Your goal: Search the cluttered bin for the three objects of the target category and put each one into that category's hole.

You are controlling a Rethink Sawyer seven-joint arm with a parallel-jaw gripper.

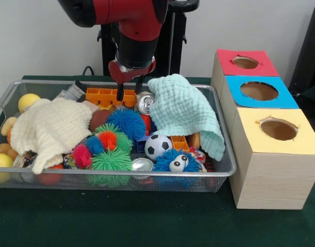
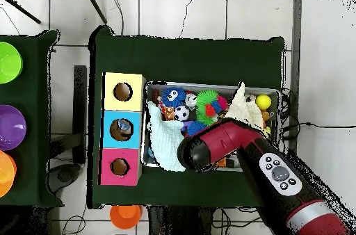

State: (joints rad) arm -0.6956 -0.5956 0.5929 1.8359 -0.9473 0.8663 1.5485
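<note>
jaws open above an orange block, two cloths, two cans, three holed boxes beside the bin

Look past the dark green table and you'll find coloured bowls at the overhead view's left edge — green, purple, orange — plus another orange one on the tiled floor.
</note>
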